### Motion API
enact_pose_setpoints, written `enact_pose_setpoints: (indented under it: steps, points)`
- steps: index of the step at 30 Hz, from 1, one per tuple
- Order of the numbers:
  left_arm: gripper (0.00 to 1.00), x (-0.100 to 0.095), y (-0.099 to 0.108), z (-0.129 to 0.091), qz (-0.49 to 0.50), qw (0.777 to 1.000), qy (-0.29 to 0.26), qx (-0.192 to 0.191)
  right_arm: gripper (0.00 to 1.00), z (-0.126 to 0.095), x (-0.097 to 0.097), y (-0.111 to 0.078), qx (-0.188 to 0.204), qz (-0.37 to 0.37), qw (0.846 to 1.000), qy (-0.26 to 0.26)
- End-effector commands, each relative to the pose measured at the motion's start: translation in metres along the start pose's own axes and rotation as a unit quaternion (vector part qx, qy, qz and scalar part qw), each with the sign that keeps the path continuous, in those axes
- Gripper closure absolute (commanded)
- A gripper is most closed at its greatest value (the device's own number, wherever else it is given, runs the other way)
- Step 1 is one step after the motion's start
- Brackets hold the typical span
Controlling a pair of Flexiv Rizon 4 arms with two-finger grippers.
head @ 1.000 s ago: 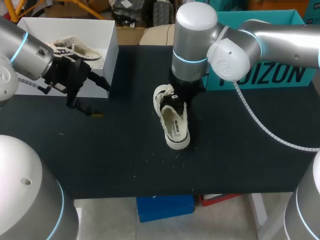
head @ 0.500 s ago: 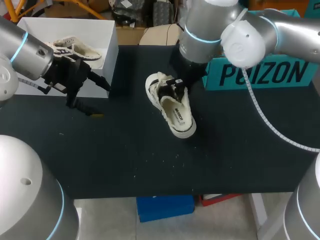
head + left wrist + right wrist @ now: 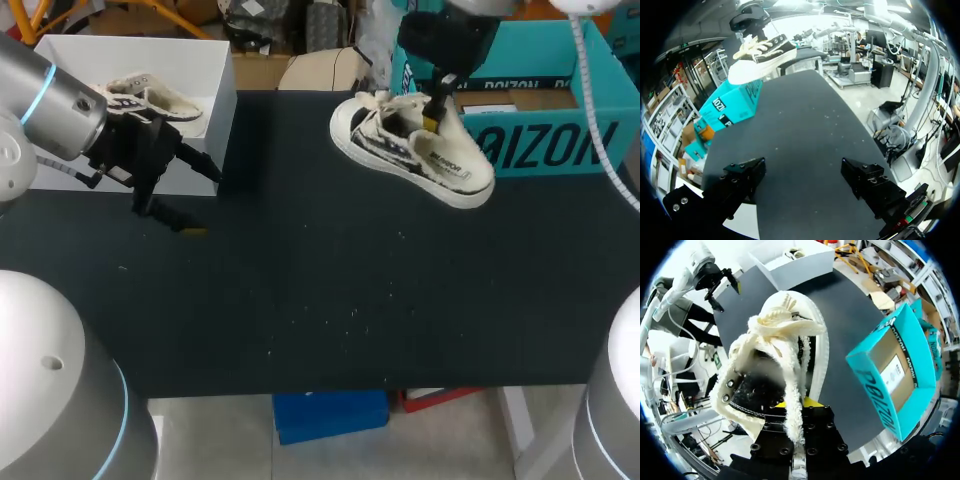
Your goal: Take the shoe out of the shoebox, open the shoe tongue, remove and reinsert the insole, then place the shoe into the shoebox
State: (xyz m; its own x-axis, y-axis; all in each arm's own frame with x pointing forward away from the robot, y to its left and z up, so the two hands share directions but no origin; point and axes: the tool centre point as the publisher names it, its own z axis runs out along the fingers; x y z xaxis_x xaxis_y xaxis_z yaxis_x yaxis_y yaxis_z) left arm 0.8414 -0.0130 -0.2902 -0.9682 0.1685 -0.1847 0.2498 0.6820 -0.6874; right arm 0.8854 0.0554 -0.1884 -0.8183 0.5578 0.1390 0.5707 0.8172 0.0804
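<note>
Cream shoe [image 3: 410,152] hangs clamped in the right tool [image 3: 432,116].

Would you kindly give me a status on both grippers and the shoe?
Right gripper shut on shoe, held in the air by the teal box. Left gripper open, empty, beside the white box. Nothing seen in the way.

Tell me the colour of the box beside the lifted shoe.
Teal box; clearest in right wrist view.

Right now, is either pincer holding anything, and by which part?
Right pincer: the shoe, clamped by the frayed rim of its opening, held in the air. Left pincer: open, holding nothing.
</note>
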Motion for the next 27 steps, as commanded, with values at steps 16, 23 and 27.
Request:
enact_pose_setpoints:
  steps: [16, 23, 27]
  points:
    - [0.0, 0.001, 0.0, 0.002, 0.001, 1.0, -0.002, -0.001, 1.0, -0.043, -0.007, 0.001, 0.162, -0.252, 0.954, -0.015]
    - [0.0, 0.001, 0.0, 0.002, 0.001, 1.0, -0.002, -0.001, 1.0, -0.05, -0.048, -0.007, 0.147, -0.278, 0.949, -0.023]
    - [0.0, 0.001, 0.0, 0.002, 0.001, 1.0, -0.002, -0.001, 1.0, -0.052, -0.078, -0.011, 0.144, -0.308, 0.94, -0.025]
